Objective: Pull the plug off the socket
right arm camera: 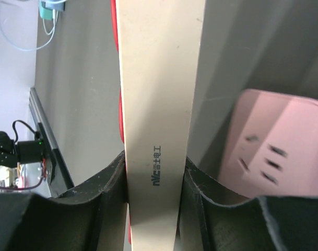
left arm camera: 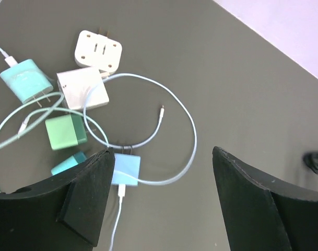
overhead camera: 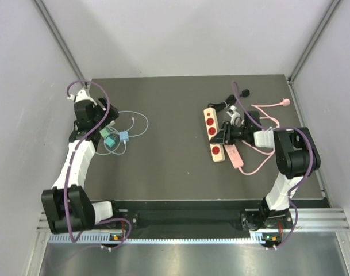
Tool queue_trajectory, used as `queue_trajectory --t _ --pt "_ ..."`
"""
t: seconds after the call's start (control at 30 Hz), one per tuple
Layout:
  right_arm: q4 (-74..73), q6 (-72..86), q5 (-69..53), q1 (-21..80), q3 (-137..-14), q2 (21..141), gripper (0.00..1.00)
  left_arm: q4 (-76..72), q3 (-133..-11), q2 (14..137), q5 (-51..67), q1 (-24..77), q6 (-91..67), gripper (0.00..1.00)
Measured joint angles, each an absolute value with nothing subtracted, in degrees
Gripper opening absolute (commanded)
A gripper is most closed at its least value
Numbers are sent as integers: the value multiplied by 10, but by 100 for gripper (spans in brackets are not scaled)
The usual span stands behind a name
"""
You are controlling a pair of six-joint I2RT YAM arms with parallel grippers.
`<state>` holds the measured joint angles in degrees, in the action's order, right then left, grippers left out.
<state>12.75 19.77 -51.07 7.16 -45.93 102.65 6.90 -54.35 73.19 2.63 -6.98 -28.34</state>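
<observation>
Right tool [right arm camera: 156, 183] clamped on cream power strip [right arm camera: 159, 78], right side of bench [overhead camera: 169, 115]. Left tool [left arm camera: 161, 157] jaws apart, empty, over pale blue plug [left arm camera: 126, 170] loose beside other chargers [left arm camera: 83, 89]. Plug likely light, hard, slick: pinch flat sides, not floppy cable [left arm camera: 190, 136]

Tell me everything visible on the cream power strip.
The cream power strip is a long, plastic-looking bar with round red socket faces on top and a dark logo printed on its side. It lies face-up on the table's right half, clamped across its width by the right gripper, with a pink power strip alongside.
</observation>
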Motion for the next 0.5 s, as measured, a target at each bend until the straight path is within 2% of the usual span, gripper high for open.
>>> queue_trajectory --t 0.37,0.5 --pt "64 189 -514 158 -521 1072 11 74 -439 592 82 -70 -277 81" --pt "43 181 -519 171 -537 1084 20 77 -409 566 110 -70 -279 81"
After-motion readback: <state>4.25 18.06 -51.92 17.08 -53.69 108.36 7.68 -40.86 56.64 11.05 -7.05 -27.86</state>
